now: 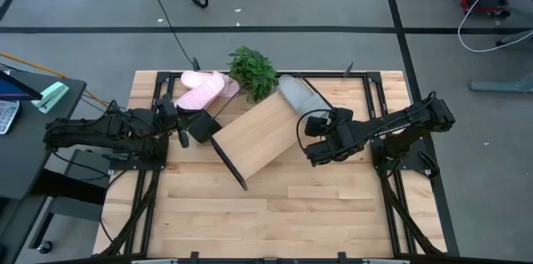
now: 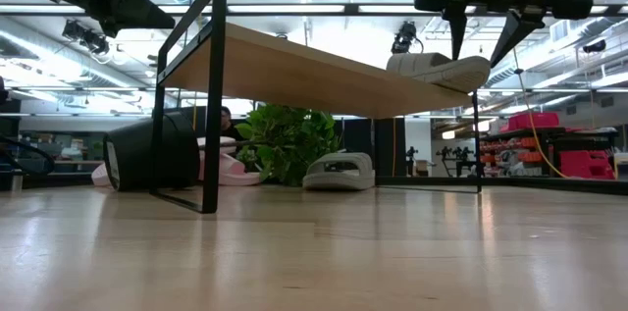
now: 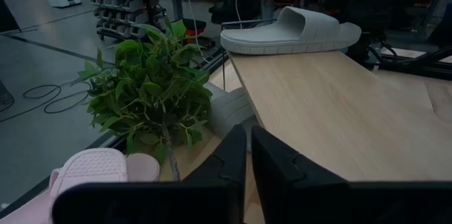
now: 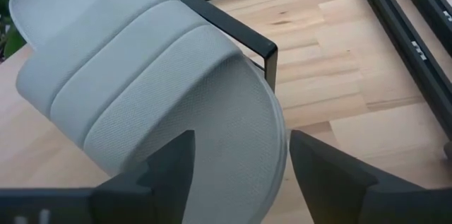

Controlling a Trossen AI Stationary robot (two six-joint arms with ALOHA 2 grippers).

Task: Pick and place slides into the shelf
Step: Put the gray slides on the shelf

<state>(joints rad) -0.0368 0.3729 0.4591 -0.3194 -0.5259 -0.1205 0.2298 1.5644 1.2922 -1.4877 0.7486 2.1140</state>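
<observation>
One grey slide [image 1: 296,93] lies on the shelf [image 1: 258,135] at its 1 o'clock corner, the right gripper [image 4: 236,164] with fingers wide above it; another grey slide [image 2: 339,171] and the pink slides [image 1: 204,91] wait on the bench [image 1: 275,214], left gripper [image 3: 247,174] fingers narrow.
</observation>
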